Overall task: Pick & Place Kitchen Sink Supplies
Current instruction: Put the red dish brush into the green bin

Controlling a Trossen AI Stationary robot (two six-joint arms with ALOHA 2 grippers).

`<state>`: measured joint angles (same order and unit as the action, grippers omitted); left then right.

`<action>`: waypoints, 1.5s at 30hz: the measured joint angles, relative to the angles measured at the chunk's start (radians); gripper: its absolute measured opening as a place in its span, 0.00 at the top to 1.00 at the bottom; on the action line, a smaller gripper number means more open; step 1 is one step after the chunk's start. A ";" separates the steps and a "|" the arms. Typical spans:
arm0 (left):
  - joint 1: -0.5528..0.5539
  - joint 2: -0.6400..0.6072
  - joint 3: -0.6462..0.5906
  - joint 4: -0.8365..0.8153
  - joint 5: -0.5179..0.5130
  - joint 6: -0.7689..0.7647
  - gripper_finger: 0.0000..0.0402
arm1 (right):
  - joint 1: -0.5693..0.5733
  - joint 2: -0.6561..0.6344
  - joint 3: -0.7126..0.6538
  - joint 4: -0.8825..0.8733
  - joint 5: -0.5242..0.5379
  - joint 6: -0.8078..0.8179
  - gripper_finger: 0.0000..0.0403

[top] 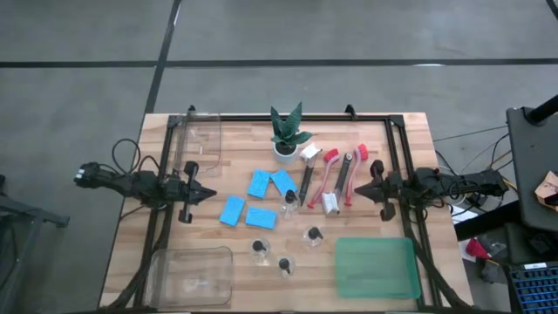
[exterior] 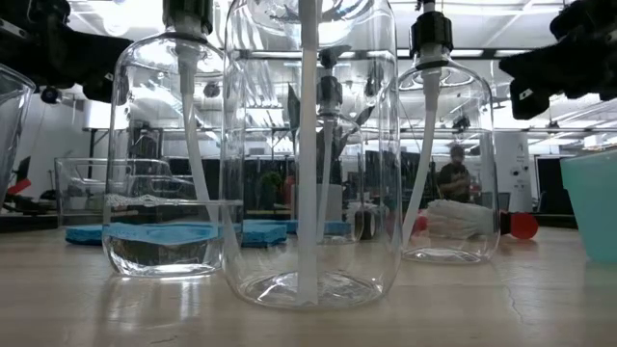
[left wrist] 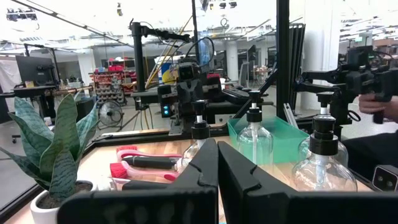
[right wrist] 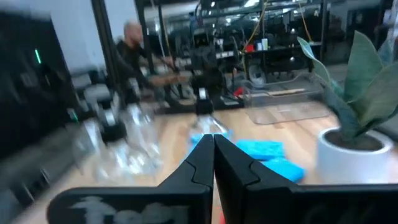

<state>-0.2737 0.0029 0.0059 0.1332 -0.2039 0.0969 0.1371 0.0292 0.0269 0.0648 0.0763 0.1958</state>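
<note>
Several flat blue sponges [top: 260, 183] lie on the wooden table's middle. To their right lie several long red and black brushes [top: 331, 179] with red or white heads. Several small clear bottles with black caps [top: 290, 201] stand upright nearer the front edge, and they loom large in the low view [exterior: 308, 145]. My left gripper [top: 209, 194] hovers shut at the table's left side, pointing level toward the sponges. My right gripper [top: 362, 186] hovers shut at the right side, just beside the brushes. The wrist views show each pair of fingers closed together [left wrist: 217, 144] [right wrist: 214, 137] with nothing between them.
A green potted plant [top: 288, 135] in a white pot stands at the far middle. One clear bin [top: 200, 139] sits at the far left, another [top: 192, 272] at the near left. A green tray [top: 375, 266] sits at the near right. Black frame rails run along the table's sides.
</note>
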 joint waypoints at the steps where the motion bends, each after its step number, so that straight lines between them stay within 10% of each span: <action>1: 0.000 0.000 0.000 0.000 0.000 0.000 1.00 | 0.000 0.000 0.000 0.015 0.001 0.046 0.98; 17: 0.000 0.000 0.000 -0.004 0.000 0.000 1.00 | 0.000 0.226 0.050 0.014 0.111 0.509 0.80; 27: 0.000 0.000 0.000 -0.007 0.000 0.000 1.00 | -0.019 0.673 0.434 -0.551 0.370 0.803 0.52; 45: 0.000 0.000 0.000 -0.009 0.000 0.000 1.00 | -0.162 1.207 0.699 -0.948 0.339 1.217 0.50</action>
<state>-0.2737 0.0029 0.0059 0.1238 -0.2039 0.0971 -0.0245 1.2363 0.7255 -0.8831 0.4153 1.4127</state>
